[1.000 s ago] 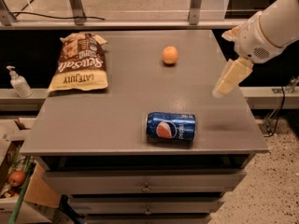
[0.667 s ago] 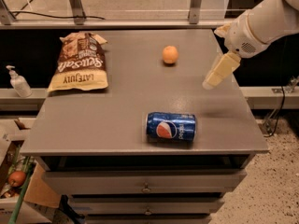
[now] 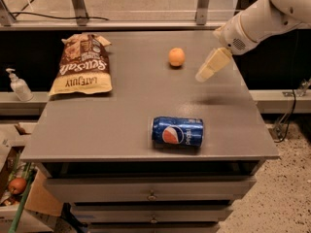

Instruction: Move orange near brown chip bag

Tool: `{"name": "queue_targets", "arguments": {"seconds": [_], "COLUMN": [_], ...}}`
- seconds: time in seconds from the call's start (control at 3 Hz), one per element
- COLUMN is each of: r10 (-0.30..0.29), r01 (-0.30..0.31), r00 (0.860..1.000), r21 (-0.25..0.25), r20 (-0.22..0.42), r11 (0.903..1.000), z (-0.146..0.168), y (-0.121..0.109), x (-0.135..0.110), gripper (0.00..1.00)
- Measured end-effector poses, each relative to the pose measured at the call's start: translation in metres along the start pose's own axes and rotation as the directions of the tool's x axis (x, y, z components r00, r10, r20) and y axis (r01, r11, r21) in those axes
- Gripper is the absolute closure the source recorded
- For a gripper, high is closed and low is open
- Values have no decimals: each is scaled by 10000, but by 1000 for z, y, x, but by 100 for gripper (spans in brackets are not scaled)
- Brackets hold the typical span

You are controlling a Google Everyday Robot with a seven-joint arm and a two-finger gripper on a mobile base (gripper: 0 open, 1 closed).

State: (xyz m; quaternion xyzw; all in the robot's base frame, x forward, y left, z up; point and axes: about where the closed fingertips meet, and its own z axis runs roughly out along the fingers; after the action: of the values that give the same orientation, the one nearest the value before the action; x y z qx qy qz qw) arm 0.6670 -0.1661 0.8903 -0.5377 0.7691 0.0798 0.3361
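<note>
- Orange (image 3: 176, 57) in sight: small, smooth and round, sitting straight behind the can (image 3: 177, 131), well apart from it, toward the far edge of the surface (image 3: 131, 106).
- The can lies on its side, glossy blue with a round logo, close to the front edge of the matte grey surface.
- Bag (image 3: 83, 64): back and far to the left of the can, lying flat. It is crinkled brown with white script and a pale yellow band at its near end, and its top reaches almost to the far edge.
- Tool (image 3: 206, 73): a pale cream wedge hanging over the surface behind and right of the can, tilted down toward the orange, near it but apart. Spread or pressed together? Spread, though it reads as one solid shape.
- Arm (image 3: 257, 21): white, smooth and rounded, behind and right of the can, cut off by the frame.
- A broad stretch of bare surface runs from orange to bag, behind and left of the can.
- Far left of the can, off the surface, a white pump bottle (image 3: 18, 85) stands on a lower ledge.
- Under the can are grey drawers (image 3: 150, 191) with small knobs.
</note>
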Motion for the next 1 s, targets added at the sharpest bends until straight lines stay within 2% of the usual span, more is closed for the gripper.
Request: {"name": "queue_targets", "arguments": {"seconds": [0.33,1.0], "r10": [468,1140], "r01": [-465,-1091], "r00": [9988,9919], "r21": [-164,-839], "r20": [175,556], "r11": [9988,9905], "z": [19,70], "y": [-10,-23], "x": [-5,-25], "gripper": [0,0]}}
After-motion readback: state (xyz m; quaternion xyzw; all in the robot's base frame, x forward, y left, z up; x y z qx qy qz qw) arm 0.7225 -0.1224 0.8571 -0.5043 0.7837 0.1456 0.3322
